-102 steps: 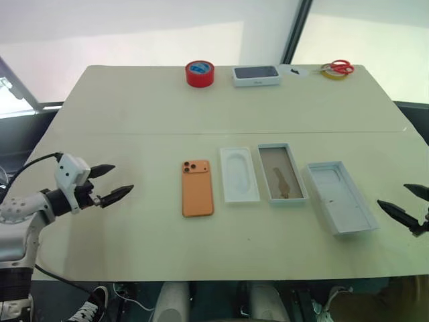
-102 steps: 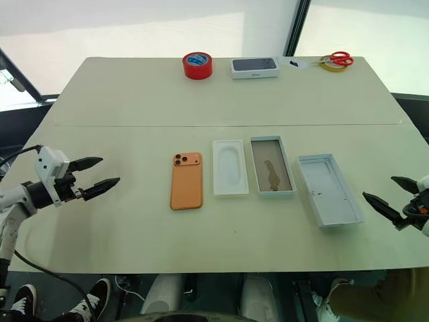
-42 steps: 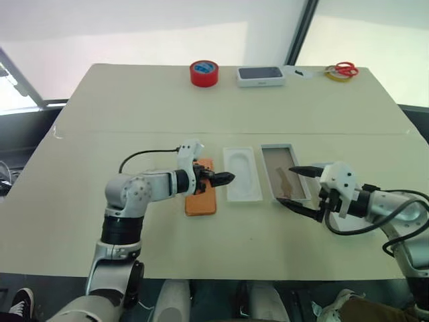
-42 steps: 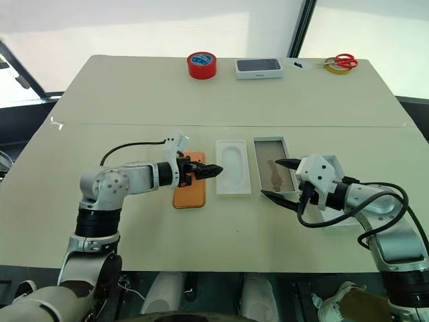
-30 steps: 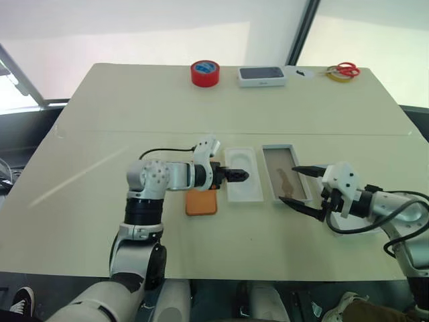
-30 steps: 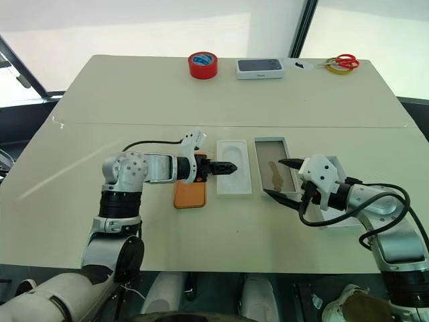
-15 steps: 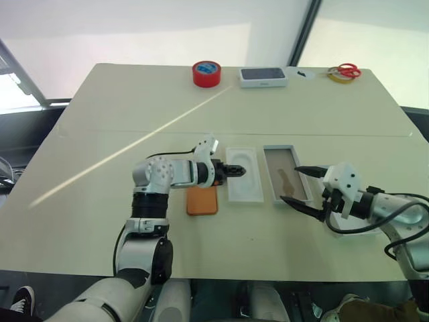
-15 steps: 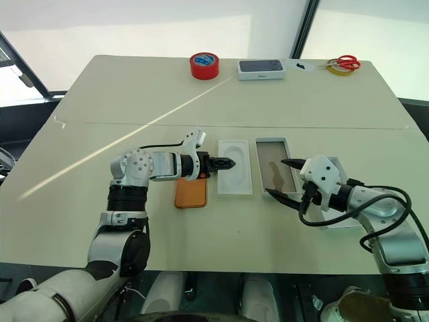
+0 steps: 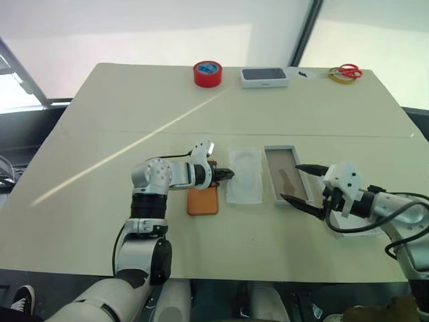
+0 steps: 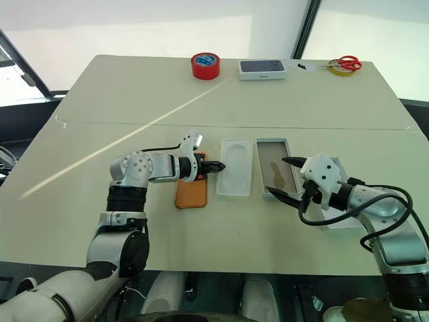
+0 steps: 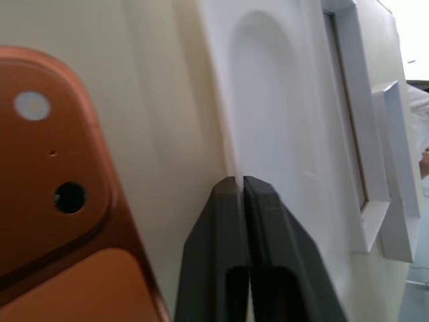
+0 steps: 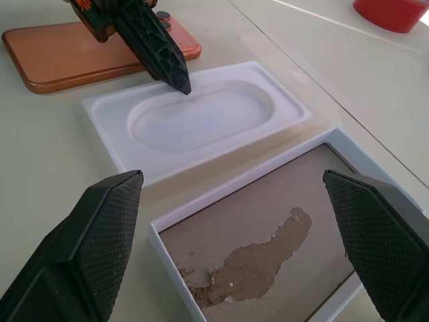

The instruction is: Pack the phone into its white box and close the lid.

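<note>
red tape roll (image 9: 208,73), scissors (image 9: 346,70), boxed phone (image 9: 264,77)

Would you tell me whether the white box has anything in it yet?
Empty. The white box shows only its bare brown floor; the phone and the insert lie on the table beside it.

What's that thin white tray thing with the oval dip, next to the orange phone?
The white insert is a thin, glossy moulded sheet, plastic by its look, with a raised rim around a shallow oval recess. It lies flat on the table between the phone and the white box. The left end effector, shut, has its tips at the insert's rim.
</note>
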